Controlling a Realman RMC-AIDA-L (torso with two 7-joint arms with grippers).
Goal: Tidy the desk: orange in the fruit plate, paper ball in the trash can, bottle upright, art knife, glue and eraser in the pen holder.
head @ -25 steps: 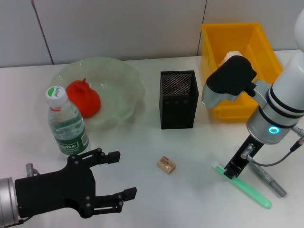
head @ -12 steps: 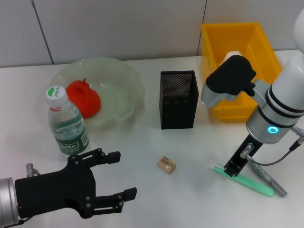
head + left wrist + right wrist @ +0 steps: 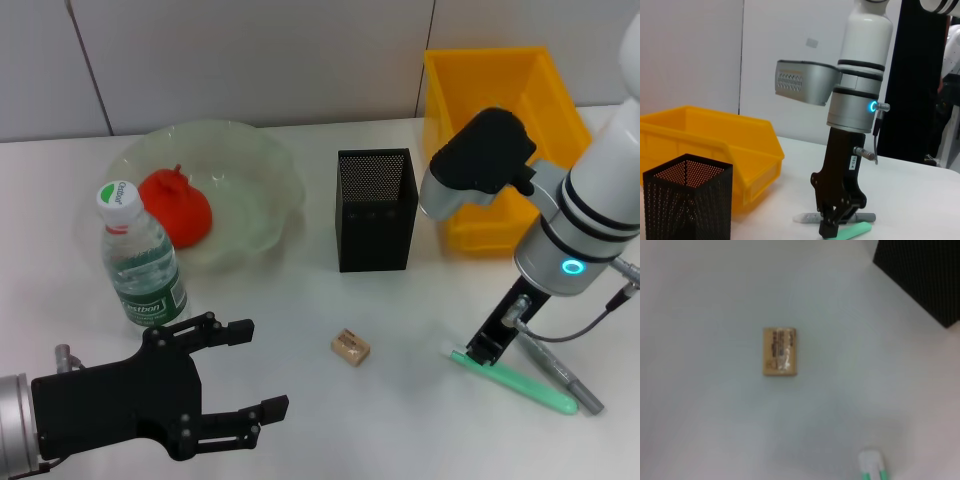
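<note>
Head view shows the right gripper (image 3: 487, 350) low over the green art knife (image 3: 515, 381), to the pen holder's (image 3: 375, 210) right on the tabletop (image 3: 400, 420); whether its fingers are apart or shut is hard to tell, so make sure they are open, centre them across its near end, then clamp firmly.

'estbon' is legible on the bottle's label; also an unreadable green logo on the bottle (image 3: 143, 268) cap.

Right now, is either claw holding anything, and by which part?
The right claw is empty, just over one end of the green tool, which lies on the table; whether that claw is open or closed is hard to tell. The left claw is open and empty.
</note>
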